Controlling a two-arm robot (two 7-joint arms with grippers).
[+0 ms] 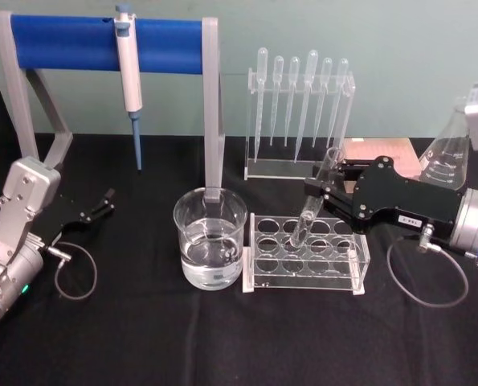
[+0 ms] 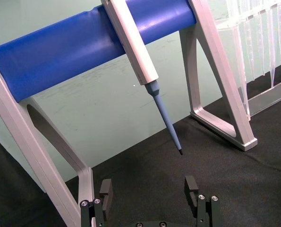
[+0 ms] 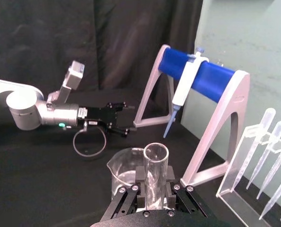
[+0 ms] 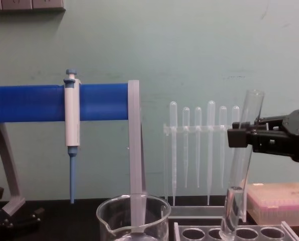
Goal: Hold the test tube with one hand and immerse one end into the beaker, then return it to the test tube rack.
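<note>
While the right gripper [image 1: 317, 191] clamps the tilted test tube [image 1: 306, 219], its bottom hangs just above the test tube rack [image 1: 359, 269], beaker [image 1: 210, 245] at the rack's nine o'clock; left gripper [image 1: 100, 205] parked wide.

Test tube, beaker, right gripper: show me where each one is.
test tube [image 1: 306, 215], head view, lower stretch of the glass, under the grip.
beaker [image 1: 184, 240], head view, left glass wall.
right gripper [image 1: 317, 195], head view, midway between fingertips clamping the test tube.

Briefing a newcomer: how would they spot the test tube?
Right of the beaker stands a clear rack. The test tube leans above it, clamped in the jaws of the right gripper: wide and open-topped, unlike the thin bulb-topped pipettes behind.
</note>
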